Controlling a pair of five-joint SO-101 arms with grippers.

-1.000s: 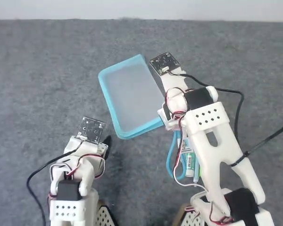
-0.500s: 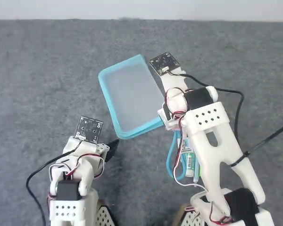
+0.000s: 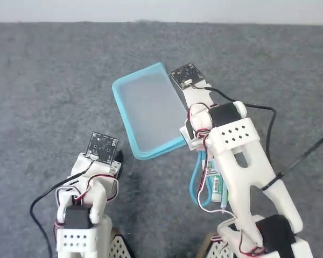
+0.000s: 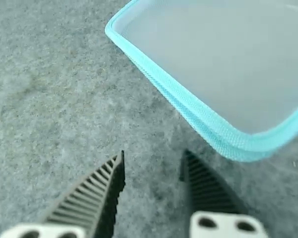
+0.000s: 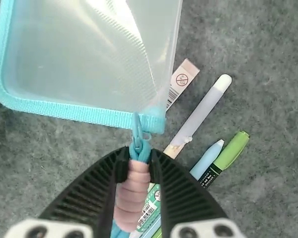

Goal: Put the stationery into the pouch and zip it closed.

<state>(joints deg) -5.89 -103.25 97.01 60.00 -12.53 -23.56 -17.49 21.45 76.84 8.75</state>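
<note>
The translucent pouch (image 3: 149,110) with teal trim lies tilted at mid-table. My right gripper (image 5: 137,153) is shut on the teal zipper pull (image 5: 137,135) at the pouch's near corner, with a pink ribbed piece (image 5: 131,186) between the jaws. Beside that corner lie a white pen (image 5: 201,111), a light blue pen (image 5: 207,157), a green marker (image 5: 229,150) and a labelled flat stick (image 5: 181,82), partly under the pouch. In the high view the right gripper (image 3: 189,141) sits over the stationery (image 3: 217,185). My left gripper (image 4: 151,173) stands open above bare table, just short of the pouch edge (image 4: 188,106).
Grey felt table (image 3: 54,80) all round, with free room to the left and behind the pouch. A teal cord loop (image 3: 195,180) and loose servo wires hang by the right arm. A black cable (image 3: 304,156) crosses at the right edge.
The left gripper's black finger swung outward half a second ago and has drawn back in. The right arm shifted slightly; the pouch barely moved.
</note>
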